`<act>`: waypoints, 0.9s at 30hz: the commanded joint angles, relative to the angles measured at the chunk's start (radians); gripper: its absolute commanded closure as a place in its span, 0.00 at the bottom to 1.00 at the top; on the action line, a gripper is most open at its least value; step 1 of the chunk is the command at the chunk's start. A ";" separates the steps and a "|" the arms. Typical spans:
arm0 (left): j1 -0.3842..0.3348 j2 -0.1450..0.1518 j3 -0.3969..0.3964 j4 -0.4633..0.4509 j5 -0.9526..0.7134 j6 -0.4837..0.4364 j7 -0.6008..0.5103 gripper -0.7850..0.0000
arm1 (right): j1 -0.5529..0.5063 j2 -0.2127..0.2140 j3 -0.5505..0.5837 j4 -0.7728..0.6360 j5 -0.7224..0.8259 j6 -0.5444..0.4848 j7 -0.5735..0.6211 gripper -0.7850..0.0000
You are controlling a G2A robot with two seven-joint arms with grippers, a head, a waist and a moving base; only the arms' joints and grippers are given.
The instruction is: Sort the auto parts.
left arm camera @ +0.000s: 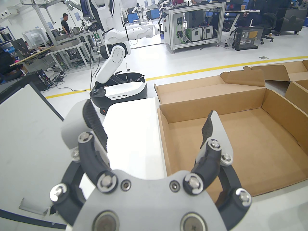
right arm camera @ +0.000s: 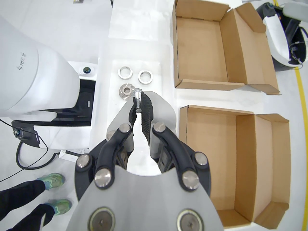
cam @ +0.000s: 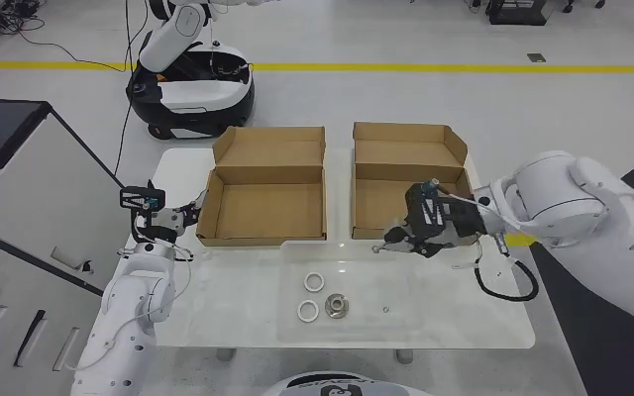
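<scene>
My right gripper (right arm camera: pixel 137 100) is shut on a silver bolt (right arm camera: pixel 137 97), held above the table just in front of the right cardboard box (cam: pixel 374 203); the same gripper (cam: pixel 384 246) reaches in from the right side. Below it lie two metal rings (cam: pixel 314 281) (cam: pixel 308 311) and a flanged metal hub (cam: pixel 337 304). In the right wrist view the rings (right arm camera: pixel 125 72) (right arm camera: pixel 145 76) and the hub (right arm camera: pixel 126 91) lie just past the bolt's tip. My left gripper (left arm camera: pixel 151 118) is open and holds nothing, beside the left box's (left arm camera: pixel 240 145) left wall.
Both boxes (cam: pixel 263 208) have their lids folded back and nothing inside. The loose parts lie on a clear tray (cam: pixel 396 332) near the table's front edge, where a tiny part (cam: pixel 384 309) also rests. Another robot (cam: pixel 193 84) stands beyond the table.
</scene>
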 commanded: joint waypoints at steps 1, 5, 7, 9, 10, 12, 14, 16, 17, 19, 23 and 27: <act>0.000 0.000 0.000 0.000 0.000 0.000 0.000 0.00 | 0.001 0.003 0.013 0.016 0.032 -0.040 -0.029 1.00; 0.000 0.000 0.000 0.000 0.000 0.000 0.000 0.00 | 0.001 0.008 0.018 0.024 0.074 -0.106 -0.097 1.00; 0.000 0.000 0.000 0.000 0.000 0.000 0.000 0.00 | 0.004 0.008 0.018 0.015 0.109 -0.106 -0.096 1.00; 0.000 0.000 0.000 0.000 0.000 0.000 0.000 0.00 | 0.006 0.007 0.015 0.006 0.138 -0.106 -0.100 1.00; 0.000 0.000 0.000 0.000 0.000 0.000 0.000 0.00 | 0.006 0.006 0.014 0.005 0.150 -0.106 -0.103 1.00; 0.000 0.000 0.000 0.000 0.000 0.000 0.000 0.00 | 0.008 0.003 0.012 0.000 0.169 -0.106 -0.109 1.00; 0.000 0.000 0.000 0.000 0.000 0.000 0.000 0.00 | 0.009 -0.001 0.011 -0.001 0.190 -0.106 -0.117 1.00; 0.000 0.000 0.000 0.000 0.000 0.000 0.000 0.00 | 0.010 -0.006 0.012 0.001 0.207 -0.106 -0.127 1.00; 0.000 0.000 0.000 0.000 0.000 0.000 0.000 0.00 | 0.011 -0.009 0.012 0.001 0.218 -0.106 -0.135 1.00; 0.000 0.000 0.000 0.000 0.000 0.000 0.000 0.00 | 0.013 -0.016 0.013 0.000 0.242 -0.106 -0.152 1.00; 0.000 0.000 0.000 0.000 0.000 0.000 0.000 0.00 | 0.020 -0.033 0.013 -0.005 0.312 -0.106 -0.167 1.00; 0.000 0.000 0.000 0.000 0.000 0.000 0.000 0.00 | 0.033 -0.053 0.021 -0.014 0.400 -0.106 -0.151 1.00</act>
